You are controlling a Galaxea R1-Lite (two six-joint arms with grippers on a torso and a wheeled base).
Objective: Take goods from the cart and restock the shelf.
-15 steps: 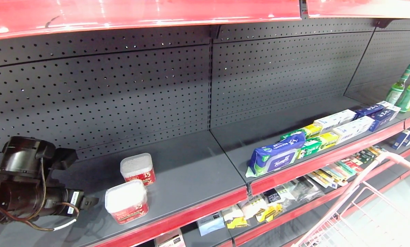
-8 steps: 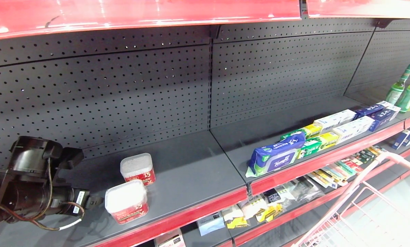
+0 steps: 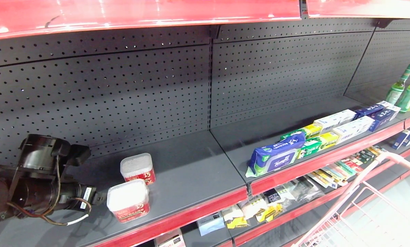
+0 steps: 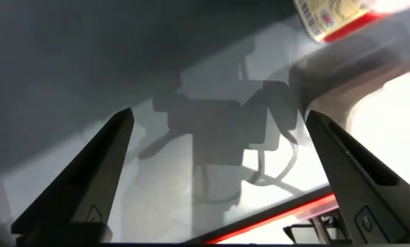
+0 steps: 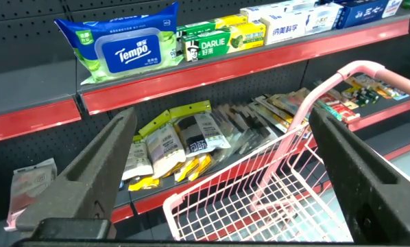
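Observation:
Two tubs with white lids and red labels stand at the left of the grey shelf (image 3: 191, 171): a front tub (image 3: 128, 200) near the red edge and a back tub (image 3: 137, 168) behind it. My left arm (image 3: 43, 181) lies low over the shelf, its end right beside the front tub. In the left wrist view my left gripper (image 4: 220, 115) is open over bare shelf, with a tub's label (image 4: 335, 14) off to one side. My right gripper (image 5: 220, 116) is open and holds nothing, above the pink cart (image 5: 273, 178).
Further right on the shelf lie a blue wet-wipes pack (image 3: 277, 156), toothpaste boxes (image 3: 331, 132) and green bottles (image 3: 405, 91). The lower shelf (image 5: 191, 140) holds packets. The cart's handle (image 3: 393, 161) stands in front of the shelf at the right.
My left arm has slid right along the shelf up to the front tub, which has shifted slightly right. Nothing else has moved.

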